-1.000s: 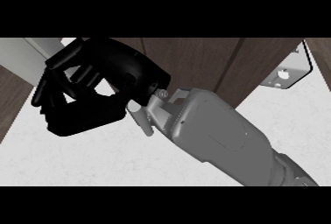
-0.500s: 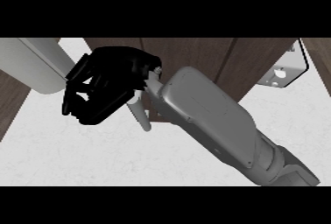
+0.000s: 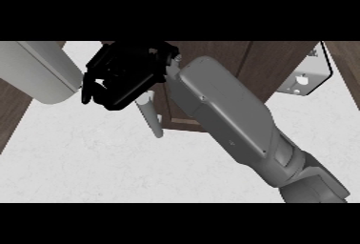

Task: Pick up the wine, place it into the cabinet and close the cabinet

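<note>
Wine is nowhere visible; only the dark wooden cabinet [image 3: 232,62] shows.
Right hand [image 3: 123,78] sits at the cabinet front by the pale bar handle [image 3: 151,116], its black fingers [image 3: 98,90] curled (whether they grasp the handle or anything else, I cannot tell). A grey forearm [image 3: 232,124] crosses the white worktop [image 3: 105,167]. Another pale grey form [image 3: 42,71] fills the upper left.

cabinet [image 3: 232,62] top cut by the upper edge, door handle [image 3: 151,116] partly behind right hand [image 3: 123,76]
</note>
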`<state>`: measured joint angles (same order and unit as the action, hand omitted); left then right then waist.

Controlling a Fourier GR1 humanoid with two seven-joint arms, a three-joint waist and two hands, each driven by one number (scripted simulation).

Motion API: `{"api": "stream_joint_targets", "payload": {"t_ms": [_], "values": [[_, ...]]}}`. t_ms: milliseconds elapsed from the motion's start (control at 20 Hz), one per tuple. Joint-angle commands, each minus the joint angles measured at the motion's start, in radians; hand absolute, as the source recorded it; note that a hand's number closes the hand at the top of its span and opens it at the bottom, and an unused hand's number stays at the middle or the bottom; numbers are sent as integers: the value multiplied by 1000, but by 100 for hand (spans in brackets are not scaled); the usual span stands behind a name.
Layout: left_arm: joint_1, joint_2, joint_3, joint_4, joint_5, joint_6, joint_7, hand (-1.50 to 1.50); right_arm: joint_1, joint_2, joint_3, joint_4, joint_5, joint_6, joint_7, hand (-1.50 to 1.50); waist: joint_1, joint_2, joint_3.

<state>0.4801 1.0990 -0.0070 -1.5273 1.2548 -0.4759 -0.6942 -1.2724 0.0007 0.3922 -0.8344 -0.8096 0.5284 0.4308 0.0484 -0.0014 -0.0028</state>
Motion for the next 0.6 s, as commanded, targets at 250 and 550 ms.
{"api": "stream_joint_targets", "payload": {"t_ms": [250,550], "values": [[-2,-27,57,-5,-9,-53,18,-150,-34,-63,-106,177,0,42,-89,150,-5,9,3],[-9,-40,61,-6,-22,-53,37,-150,-12,-152,-123,195,99,-38,-197,150,-4,16,1]]}}
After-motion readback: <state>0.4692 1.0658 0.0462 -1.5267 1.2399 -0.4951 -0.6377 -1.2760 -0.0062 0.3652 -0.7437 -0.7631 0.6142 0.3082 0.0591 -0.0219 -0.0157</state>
